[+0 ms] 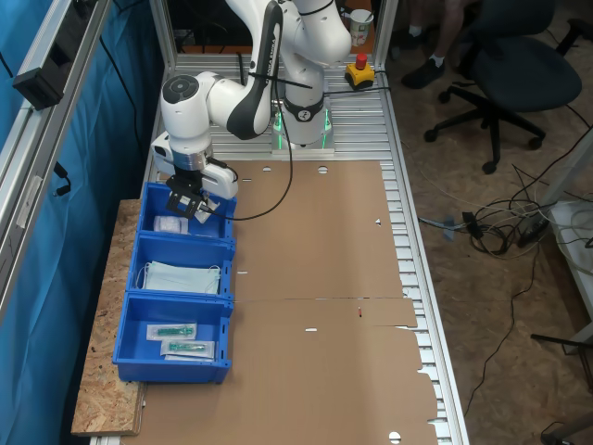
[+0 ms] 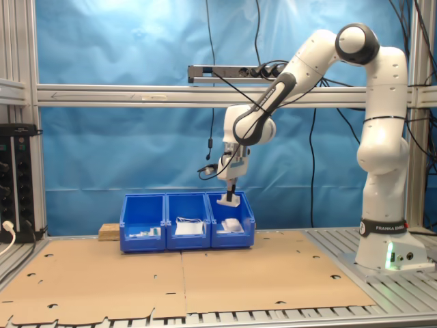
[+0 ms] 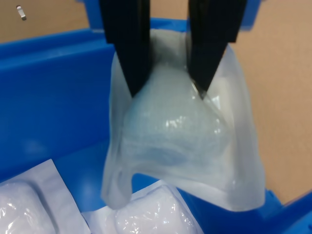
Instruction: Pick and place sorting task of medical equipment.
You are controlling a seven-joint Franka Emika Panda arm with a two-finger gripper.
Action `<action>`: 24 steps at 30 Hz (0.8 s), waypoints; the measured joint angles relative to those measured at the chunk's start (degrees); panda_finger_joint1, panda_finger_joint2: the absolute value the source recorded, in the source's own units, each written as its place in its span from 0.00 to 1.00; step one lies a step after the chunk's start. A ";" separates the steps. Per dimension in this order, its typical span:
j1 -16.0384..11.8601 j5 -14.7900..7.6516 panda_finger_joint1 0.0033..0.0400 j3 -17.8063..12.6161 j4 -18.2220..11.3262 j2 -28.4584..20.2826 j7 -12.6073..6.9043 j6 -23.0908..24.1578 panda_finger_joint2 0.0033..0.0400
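Gripper (image 3: 168,87) around wrapped packet (image 3: 180,146), apparently above blue bin (image 2: 232,220).

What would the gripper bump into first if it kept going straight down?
Pointing down, the gripper is shut on a wrapped gauze packet that would probably touch first the white packets lying in the blue bin below it, though depth is unclear.

Evenly and brightly lit from overhead in both exterior views; only soft, short shadows on the flat brown cardboard-covered table (image 1: 315,278). Mild glare on the glossy white robot arm (image 2: 382,102), toward 1 o'clock in the second exterior view. Sharp enough throughout there, slightly soft at the edges. Blurred up close in the wrist view: crinkly clear-wrapped white packet (image 3: 180,146) hazy, small specular glints at centre, black end effector (image 3: 168,92) fingers out of focus.
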 joint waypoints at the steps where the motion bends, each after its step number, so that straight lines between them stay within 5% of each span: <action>1: 0.00 0.00 0.05 -0.01 0.00 0.03 0.00 0.00 0.05; 24: 0.00 0.00 0.05 -0.06 0.02 0.62 0.00 0.00 0.05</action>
